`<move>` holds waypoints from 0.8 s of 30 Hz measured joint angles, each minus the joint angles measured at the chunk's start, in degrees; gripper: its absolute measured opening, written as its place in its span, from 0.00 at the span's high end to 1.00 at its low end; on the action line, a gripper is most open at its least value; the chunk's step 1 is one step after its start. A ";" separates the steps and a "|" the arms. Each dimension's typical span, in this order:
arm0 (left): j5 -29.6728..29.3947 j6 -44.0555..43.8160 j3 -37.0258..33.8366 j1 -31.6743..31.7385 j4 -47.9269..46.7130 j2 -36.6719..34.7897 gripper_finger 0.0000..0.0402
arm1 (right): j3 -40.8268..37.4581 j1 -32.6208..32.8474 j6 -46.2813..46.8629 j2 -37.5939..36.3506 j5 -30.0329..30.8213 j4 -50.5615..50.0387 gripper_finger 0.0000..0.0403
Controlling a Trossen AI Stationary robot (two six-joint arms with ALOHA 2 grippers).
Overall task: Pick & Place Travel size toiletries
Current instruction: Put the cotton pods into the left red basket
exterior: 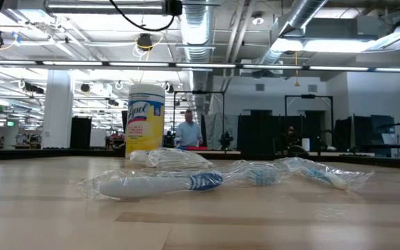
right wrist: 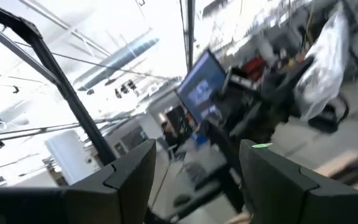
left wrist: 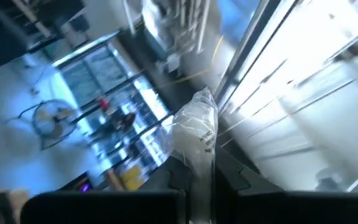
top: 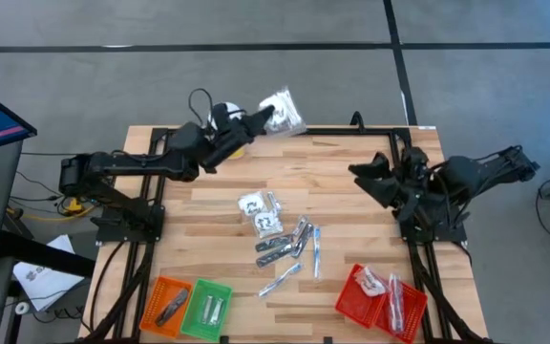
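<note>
- Left end effector (top: 267, 117) is up at the far edge of the table (top: 351, 162), fingers clamped tight on a clear-wrapped white packet (top: 283, 112); the left wrist view shows that crinkly packet (left wrist: 197, 134) pinched between the two dark fingers and lifted into the air.
- Right end effector (top: 366, 175) waits over the right side of the table, jaws apart and nothing between them; its own wrist view shows an empty gap.
- Already sorted, by the look of it: the orange basket (top: 167, 304) holds a dark narrow item, the green basket (top: 207, 308) holds silvery pieces, and the red basket (top: 382, 298) has a couple of wrapped items in it.
- Still loose mid-table: two white sachets (top: 260, 212) with black marks, and just beside them a scatter of silvery sticks (top: 292, 247).
- From table height, wrapped toothbrush-like sticks (exterior: 162, 183) lie flat, with the yellow canister (exterior: 145, 119) standing behind.
- My read: roughly midway. One item is in the air and not yet delivered, and a good handful remains on the wood.
- Which basket the lifted packet is meant for, I can't tell from here.
</note>
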 joint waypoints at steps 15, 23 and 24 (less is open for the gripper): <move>2.37 4.47 1.91 -4.02 8.52 0.95 0.97 | 0.00 -8.60 -17.11 6.28 -1.18 5.34 0.44; 6.08 9.29 5.87 -8.58 9.05 6.54 0.97 | 1.24 -8.66 -19.87 12.23 -4.06 9.26 0.44; 6.60 9.87 6.66 -8.93 9.25 7.40 0.97 | 1.76 -8.66 -19.87 12.88 -4.16 9.41 0.44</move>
